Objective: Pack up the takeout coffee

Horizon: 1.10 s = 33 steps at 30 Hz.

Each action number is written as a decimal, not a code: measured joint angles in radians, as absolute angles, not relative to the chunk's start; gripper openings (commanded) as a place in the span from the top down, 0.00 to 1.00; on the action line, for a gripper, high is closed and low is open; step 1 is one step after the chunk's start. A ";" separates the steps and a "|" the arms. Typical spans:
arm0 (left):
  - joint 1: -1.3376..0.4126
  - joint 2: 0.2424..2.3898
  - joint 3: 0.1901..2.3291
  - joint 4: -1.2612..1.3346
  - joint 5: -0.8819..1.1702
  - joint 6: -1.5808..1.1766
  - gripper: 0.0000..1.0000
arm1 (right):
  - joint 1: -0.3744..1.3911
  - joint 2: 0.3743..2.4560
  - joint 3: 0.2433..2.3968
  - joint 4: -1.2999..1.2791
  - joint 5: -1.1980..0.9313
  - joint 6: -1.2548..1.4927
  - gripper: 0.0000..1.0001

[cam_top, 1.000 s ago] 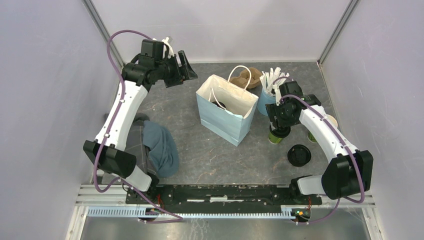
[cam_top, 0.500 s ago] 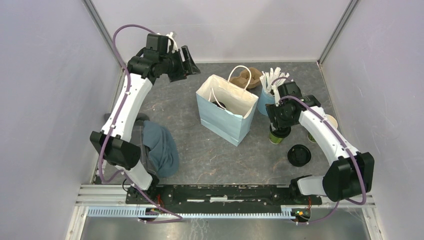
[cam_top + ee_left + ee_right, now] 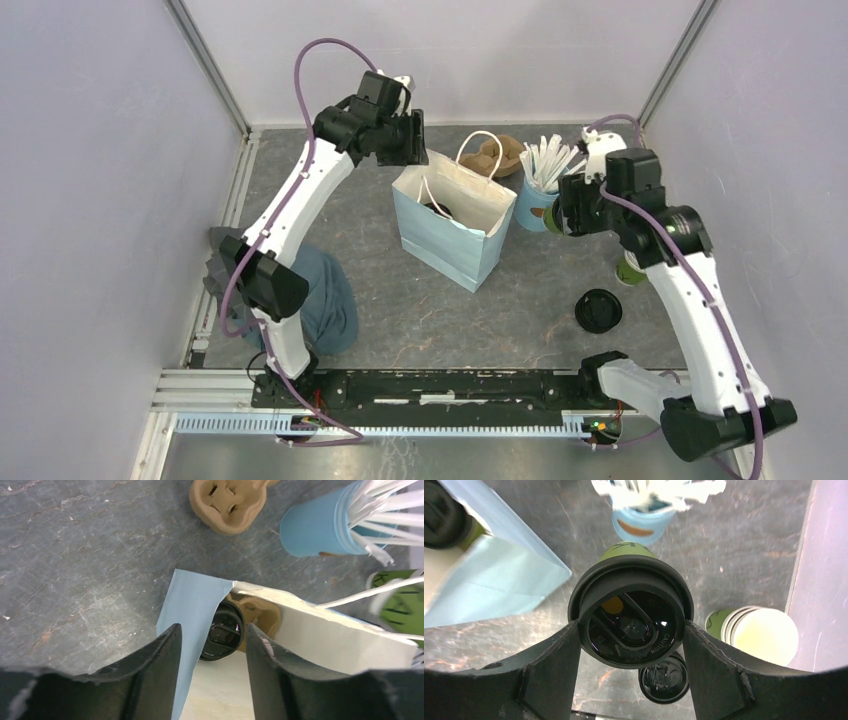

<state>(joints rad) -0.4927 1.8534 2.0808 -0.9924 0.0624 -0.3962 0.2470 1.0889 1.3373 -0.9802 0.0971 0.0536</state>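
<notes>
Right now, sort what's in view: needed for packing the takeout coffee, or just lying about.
For the job: dark-green paper cup with round black plastic lid, in right claw; light-blue paper bag.
Lying about: light-blue cup of white sticks; lidless green paper cup; loose black plastic lid; brown pulp carrier; grey-blue cloth.

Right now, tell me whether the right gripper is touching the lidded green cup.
Touching. Right wrist view: the right gripper clamps the takeout coffee by its lid rim.

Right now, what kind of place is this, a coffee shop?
Probably not a shop: more likely a robot practice booth. Bare walls close in a grey table, robot arms are bolted at its edge, and the right claw holds a lidded green cup beside a blue paper bag.
</notes>
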 measured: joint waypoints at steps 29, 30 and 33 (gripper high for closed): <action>-0.546 1.610 1.785 -0.962 -0.076 -0.390 0.84 | 0.549 1.325 1.784 -0.844 -0.361 -0.062 0.61; -0.546 1.597 1.779 -0.968 -0.077 -0.400 0.82 | 0.550 1.327 1.786 -0.847 -0.350 -0.066 0.62; -0.546 1.586 1.776 -0.975 -0.078 -0.416 0.65 | 0.550 1.327 1.799 -0.847 -0.298 -0.073 0.62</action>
<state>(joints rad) -0.5457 1.5856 1.7763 -0.9749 -0.0776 -0.4160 0.5499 1.3266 1.7992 -0.8471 -0.2981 -0.0731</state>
